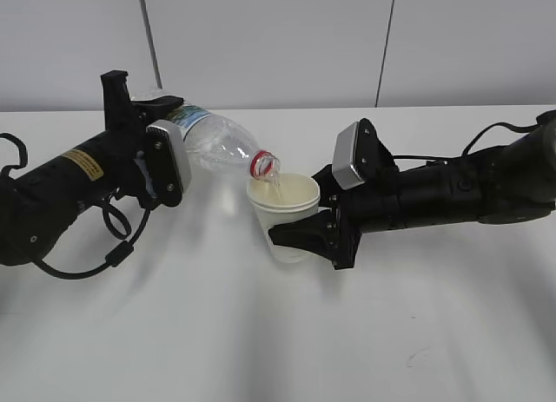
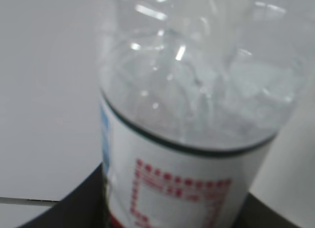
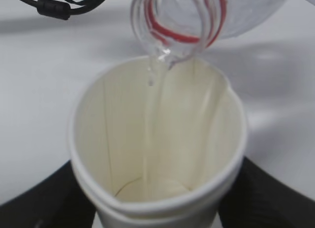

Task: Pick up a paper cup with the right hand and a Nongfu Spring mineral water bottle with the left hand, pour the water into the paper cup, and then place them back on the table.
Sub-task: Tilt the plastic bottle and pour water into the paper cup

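Above the middle of the table (image 1: 261,332), the left hand (image 1: 161,168) has its jaws pinching the tilted Nongfu Spring mineral water bottle (image 1: 217,144). Water (image 3: 156,75) trickles from the bottle's mouth into the paper cup (image 1: 285,213), held upright, pinched in the right hand's (image 1: 300,237) jaws.

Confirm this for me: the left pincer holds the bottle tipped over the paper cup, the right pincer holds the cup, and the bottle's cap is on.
One thing is wrong: the cap is off. The right wrist view shows the Nongfu Spring mineral water bottle with an open mouth and water running into the paper cup. The rest stands: the left pincer holds the tipped bottle, the right pincer the cup.
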Tool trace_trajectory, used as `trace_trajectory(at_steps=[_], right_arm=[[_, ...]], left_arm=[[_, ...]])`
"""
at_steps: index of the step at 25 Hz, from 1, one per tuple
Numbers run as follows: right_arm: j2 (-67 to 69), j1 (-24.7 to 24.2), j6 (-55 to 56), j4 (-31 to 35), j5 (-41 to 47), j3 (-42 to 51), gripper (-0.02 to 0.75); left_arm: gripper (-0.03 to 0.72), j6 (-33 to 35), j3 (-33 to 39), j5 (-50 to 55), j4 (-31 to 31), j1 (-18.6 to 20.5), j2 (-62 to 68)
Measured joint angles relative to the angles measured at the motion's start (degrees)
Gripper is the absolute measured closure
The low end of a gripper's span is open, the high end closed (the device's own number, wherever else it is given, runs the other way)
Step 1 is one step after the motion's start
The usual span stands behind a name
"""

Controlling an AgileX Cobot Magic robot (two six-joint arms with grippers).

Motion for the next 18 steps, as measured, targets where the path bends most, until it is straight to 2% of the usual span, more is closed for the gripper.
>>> trace_trajectory(at_steps=[18], right_arm=[[0.0, 0.0, 0.7, -2.6, 1.6, 0.0, 0.253]], left_arm=[[0.377, 1.2, 0.0, -2.2, -1.0, 0.0, 0.0]])
